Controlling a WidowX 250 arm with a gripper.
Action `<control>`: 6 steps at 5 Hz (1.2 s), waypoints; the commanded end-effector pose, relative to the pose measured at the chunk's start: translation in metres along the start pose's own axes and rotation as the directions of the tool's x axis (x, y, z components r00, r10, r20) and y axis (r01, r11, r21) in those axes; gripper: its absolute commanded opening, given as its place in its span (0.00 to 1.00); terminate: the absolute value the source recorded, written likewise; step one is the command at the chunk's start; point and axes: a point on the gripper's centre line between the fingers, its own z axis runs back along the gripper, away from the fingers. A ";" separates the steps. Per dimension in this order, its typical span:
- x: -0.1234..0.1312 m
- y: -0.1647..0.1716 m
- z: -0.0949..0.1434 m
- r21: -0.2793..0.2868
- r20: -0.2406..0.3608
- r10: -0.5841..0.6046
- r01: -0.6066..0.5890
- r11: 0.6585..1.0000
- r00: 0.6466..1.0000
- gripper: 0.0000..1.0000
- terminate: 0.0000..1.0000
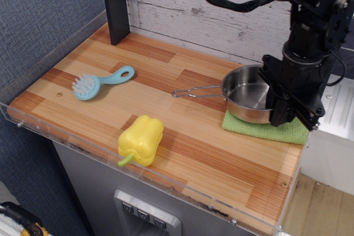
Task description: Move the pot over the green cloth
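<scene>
The shiny steel pot (247, 99) sits over the green cloth (260, 129) at the table's right side, its wire handle (196, 90) pointing left over the wood. My black gripper (281, 102) is at the pot's right rim and looks shut on it. The gripper and arm hide the cloth's right part; the pot covers most of the rest, so only the cloth's front strip shows.
A yellow toy pepper (140, 139) lies near the front edge. A light blue brush (99, 83) lies at the left. A black post (114, 5) stands at the back left. A clear plastic rim (138, 176) edges the wooden table.
</scene>
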 end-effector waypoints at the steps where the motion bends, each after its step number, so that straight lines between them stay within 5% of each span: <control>1: 0.010 -0.005 0.022 0.015 0.060 -0.032 0.031 0.999 0.998 0.00 0.00; 2: 0.007 0.002 0.014 -0.024 0.006 0.014 -0.013 1.000 1.000 1.00 0.00; 4: -0.012 0.026 0.023 -0.171 0.011 0.162 -0.158 0.973 0.987 1.00 0.00; 6: -0.046 0.053 0.072 -0.240 0.128 0.202 -0.167 0.956 0.971 1.00 0.00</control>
